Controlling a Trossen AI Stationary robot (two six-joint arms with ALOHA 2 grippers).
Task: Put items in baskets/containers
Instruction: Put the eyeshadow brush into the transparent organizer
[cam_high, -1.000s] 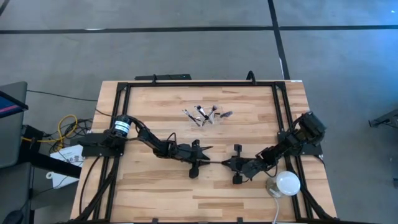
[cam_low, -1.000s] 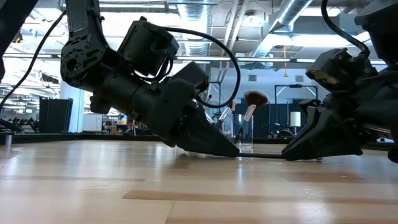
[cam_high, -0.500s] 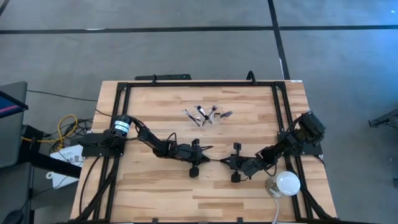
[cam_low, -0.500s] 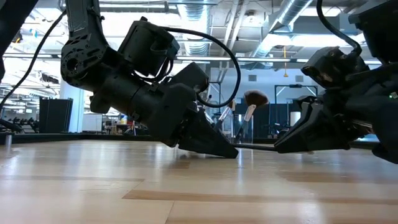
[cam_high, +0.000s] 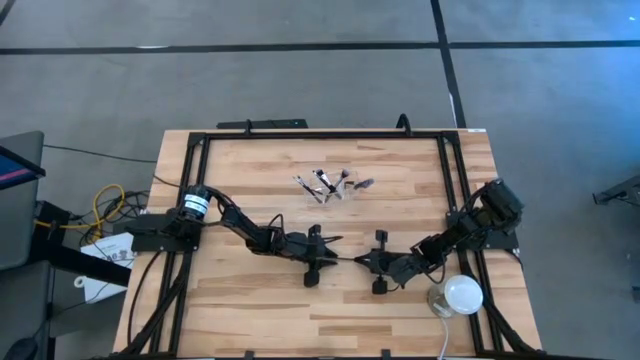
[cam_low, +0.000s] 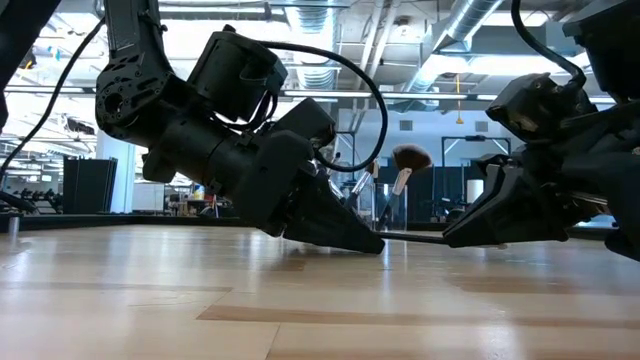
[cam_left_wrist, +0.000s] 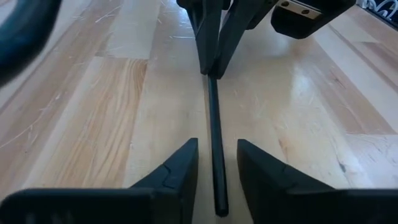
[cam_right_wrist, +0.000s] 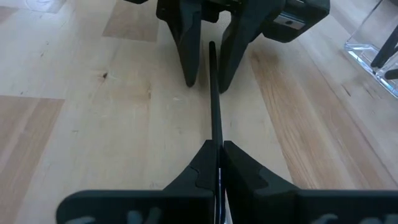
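Note:
A slim dark brush lies level between my two grippers near the table's middle, its handle end toward my left gripper. My right gripper is shut on it. My left gripper is open, one finger on each side of the handle's free end, with a gap on both sides. The bristle end is hidden behind my right fingers. The clear container stands farther back and holds several brushes standing on end, one with a wide head. My right gripper pinches the brush's dark handle between its two fingers. The fingers come nearly level from the table's right and lie along the brush. The brush sticks out level ahead of them, a little above the table.
A white round dome sits at the near right, beside my right arm. A black frame runs round the table's edges. Bare wood lies to the near side of both grippers.
My right gripper has risen slightly, and the brush handle has come up off the table to hang level just above it. My left gripper has stayed at the handle's free end.

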